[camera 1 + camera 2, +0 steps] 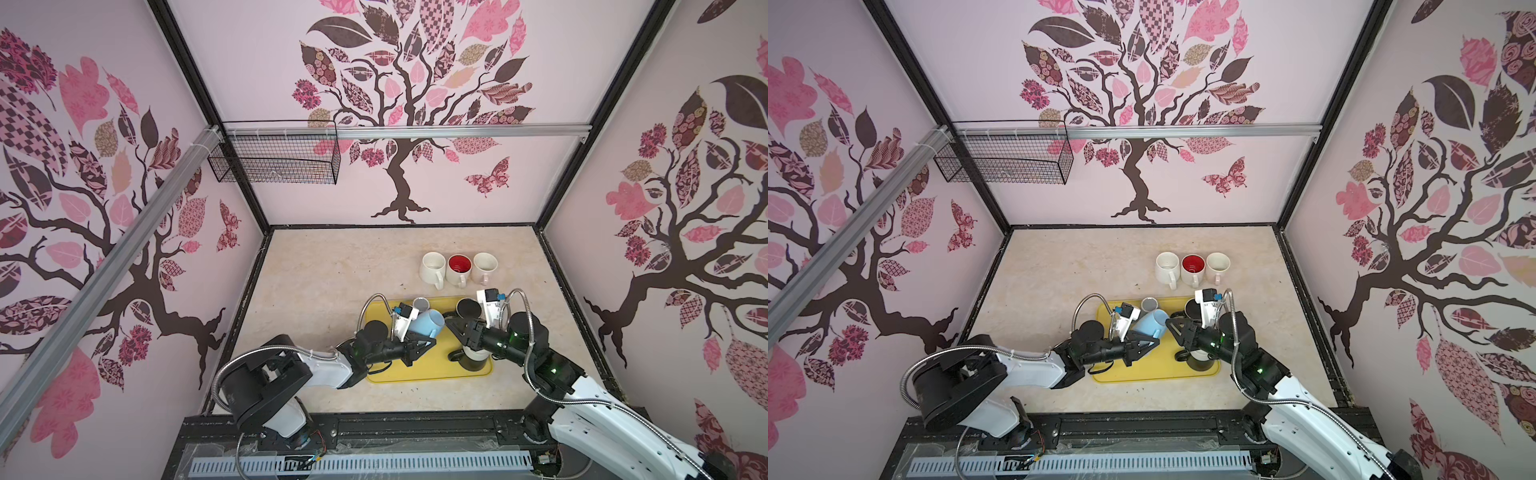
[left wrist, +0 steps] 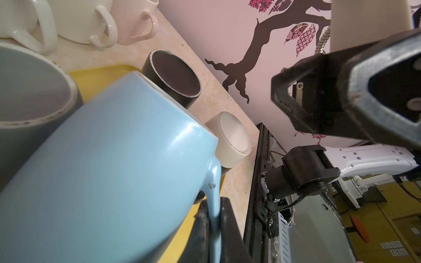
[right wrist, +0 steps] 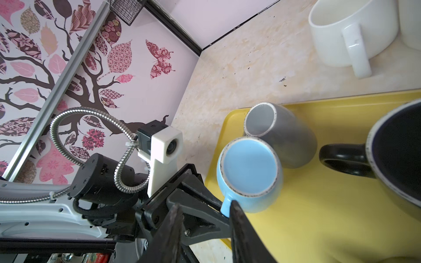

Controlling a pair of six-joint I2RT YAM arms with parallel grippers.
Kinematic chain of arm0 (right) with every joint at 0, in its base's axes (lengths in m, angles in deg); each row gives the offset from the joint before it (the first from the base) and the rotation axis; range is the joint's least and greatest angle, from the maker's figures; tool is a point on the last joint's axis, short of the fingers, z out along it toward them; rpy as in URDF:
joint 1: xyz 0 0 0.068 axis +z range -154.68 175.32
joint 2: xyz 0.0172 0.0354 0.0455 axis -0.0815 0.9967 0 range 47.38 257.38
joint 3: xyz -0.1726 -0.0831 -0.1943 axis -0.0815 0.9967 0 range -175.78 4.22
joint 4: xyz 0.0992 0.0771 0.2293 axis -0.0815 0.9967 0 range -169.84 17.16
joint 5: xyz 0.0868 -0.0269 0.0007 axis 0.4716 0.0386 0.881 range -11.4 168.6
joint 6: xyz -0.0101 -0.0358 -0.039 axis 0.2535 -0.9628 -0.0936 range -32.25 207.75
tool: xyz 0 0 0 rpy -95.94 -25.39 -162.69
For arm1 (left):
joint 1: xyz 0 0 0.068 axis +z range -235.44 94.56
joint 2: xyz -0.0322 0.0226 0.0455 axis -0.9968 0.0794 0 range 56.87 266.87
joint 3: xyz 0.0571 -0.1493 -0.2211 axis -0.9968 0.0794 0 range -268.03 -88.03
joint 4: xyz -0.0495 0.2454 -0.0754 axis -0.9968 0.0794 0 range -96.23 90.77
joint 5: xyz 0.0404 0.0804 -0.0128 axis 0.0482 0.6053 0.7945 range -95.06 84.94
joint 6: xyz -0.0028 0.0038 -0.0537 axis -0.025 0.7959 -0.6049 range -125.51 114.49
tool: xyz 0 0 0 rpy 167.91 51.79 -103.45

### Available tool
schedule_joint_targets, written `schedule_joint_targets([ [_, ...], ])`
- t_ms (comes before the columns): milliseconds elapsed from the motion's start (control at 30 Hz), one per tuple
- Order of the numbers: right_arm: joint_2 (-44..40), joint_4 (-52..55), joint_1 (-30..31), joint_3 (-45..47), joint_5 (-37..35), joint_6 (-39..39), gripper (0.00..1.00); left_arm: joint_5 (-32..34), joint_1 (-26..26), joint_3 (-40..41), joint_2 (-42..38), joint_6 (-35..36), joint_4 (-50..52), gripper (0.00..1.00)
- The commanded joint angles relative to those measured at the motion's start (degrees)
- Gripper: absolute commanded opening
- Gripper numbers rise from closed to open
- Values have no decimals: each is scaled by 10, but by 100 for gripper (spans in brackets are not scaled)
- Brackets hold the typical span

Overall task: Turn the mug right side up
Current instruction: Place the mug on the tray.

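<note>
A light blue mug (image 1: 424, 325) (image 1: 1151, 324) (image 3: 248, 168) hangs tilted over the yellow tray (image 1: 428, 368) (image 1: 1154, 368). Its base points up toward the right arm. My left gripper (image 1: 430, 343) (image 1: 1154, 343) (image 2: 214, 211) is shut on the mug's handle, which runs between the two fingers in the left wrist view. My right gripper (image 1: 449, 319) (image 1: 1170, 323) (image 3: 205, 205) is just right of the mug, with its jaws apart and nothing between them. One of its fingers (image 3: 237, 218) is close to the handle.
On the tray, a grey mug (image 1: 420, 304) (image 3: 280, 136) and a black mug (image 1: 468, 308) (image 2: 175, 77) stand upside down. A third upside-down mug (image 1: 473, 360) (image 2: 232, 139) sits under the right arm. Three upright mugs (image 1: 459, 268) stand behind the tray. A wire basket (image 1: 274, 153) hangs on the back wall.
</note>
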Motion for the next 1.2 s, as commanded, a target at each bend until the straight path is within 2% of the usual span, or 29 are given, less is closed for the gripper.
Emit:
schedule_joint_targets([
  [0,5,18,0,-32,-13,-20,37,-27,3,7,24,-11,-157,0],
  [667,40,31,0,-13,-40,-51,37,-48,4,9,80,0,-167,0],
  [1167,92,23,0,-4,-34,-57,37,-60,18,12,119,-31,-167,0],
])
